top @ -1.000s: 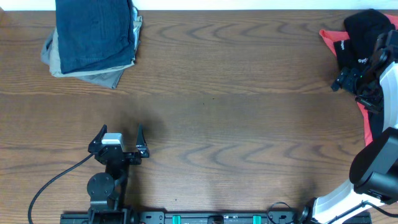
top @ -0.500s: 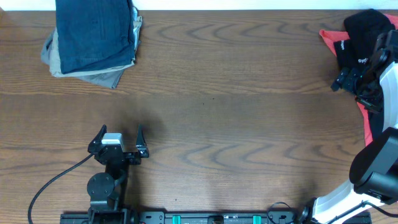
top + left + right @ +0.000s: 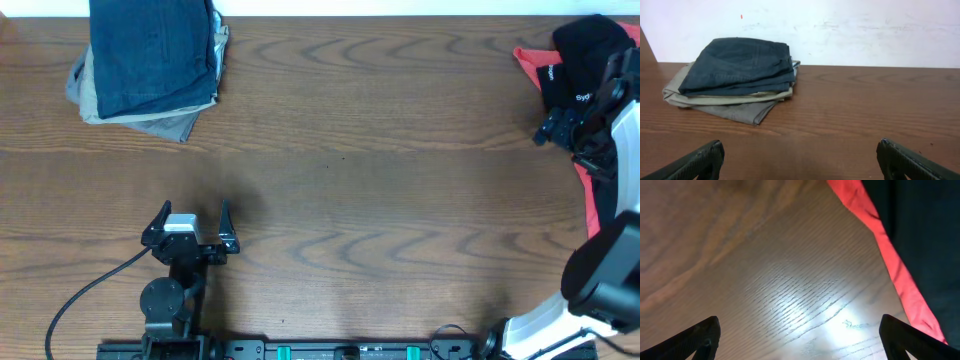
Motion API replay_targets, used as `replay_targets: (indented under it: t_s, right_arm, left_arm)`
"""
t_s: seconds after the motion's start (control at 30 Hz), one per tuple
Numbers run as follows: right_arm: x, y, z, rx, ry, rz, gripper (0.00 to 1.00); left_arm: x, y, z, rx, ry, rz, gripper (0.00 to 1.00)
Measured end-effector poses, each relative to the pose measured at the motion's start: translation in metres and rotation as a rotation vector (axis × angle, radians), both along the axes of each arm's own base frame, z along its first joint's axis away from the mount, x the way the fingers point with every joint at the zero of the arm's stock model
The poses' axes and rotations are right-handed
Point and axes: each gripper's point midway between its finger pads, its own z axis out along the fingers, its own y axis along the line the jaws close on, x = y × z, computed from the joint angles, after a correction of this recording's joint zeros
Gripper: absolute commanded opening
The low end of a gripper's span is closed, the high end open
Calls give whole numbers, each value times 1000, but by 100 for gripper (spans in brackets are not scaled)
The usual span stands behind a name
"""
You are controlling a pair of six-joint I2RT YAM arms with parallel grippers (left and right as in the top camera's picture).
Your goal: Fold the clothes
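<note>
Left tool (image 3: 195, 210) sits low at the front of the desk (image 3: 380, 200), fingers apart, empty; right tool (image 3: 800, 342) hovers low, fingers apart, just beside the coral-red piece (image 3: 880, 245) and black lettered top (image 3: 580, 50); advise pinching one hem only, then drawing it centreward; folded navy shorts (image 3: 740, 65) top the far-left stack.

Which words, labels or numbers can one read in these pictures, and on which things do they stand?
"Syd": white letters on the black fabric top; the word's remainder is covered.
Smaller white print on the same top: too small to read.
Folded stack of navy-blue, tan and grey shorts: no text visible.
</note>
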Motion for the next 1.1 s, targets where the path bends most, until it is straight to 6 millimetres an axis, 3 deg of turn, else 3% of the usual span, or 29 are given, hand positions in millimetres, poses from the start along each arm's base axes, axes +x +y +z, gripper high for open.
replay_targets:
  t_s: [0.13, 0.3, 0.43, 0.5, 0.6, 0.73, 1.1]
  right_arm:
    - [1, 23, 52, -48, -138, 59, 99]
    - [-12, 89, 136, -92, -386, 231, 99]
    - [-40, 147, 190, -85, -572, 399, 99]
    - [-55, 159, 210, -88, -654, 441, 99]
    - [-74, 159, 225, -105, -768, 439, 99]
    - [-88, 155, 217, -113, -921, 422, 99]
    - [-119, 159, 116, -112, -1197, 435, 99]
  left_arm:
    - [0, 0, 0, 0, 0, 0, 98]
    - [0, 0, 0, 0, 0, 0, 98]
    - [0, 0, 0, 0, 0, 1, 98]
    - [0, 0, 0, 0, 1, 1, 98]
    - [0, 0, 0, 0, 1, 0, 98]
    - [0, 0, 0, 1, 0, 1, 98]
    - [0, 1, 0, 1, 2, 4, 98]
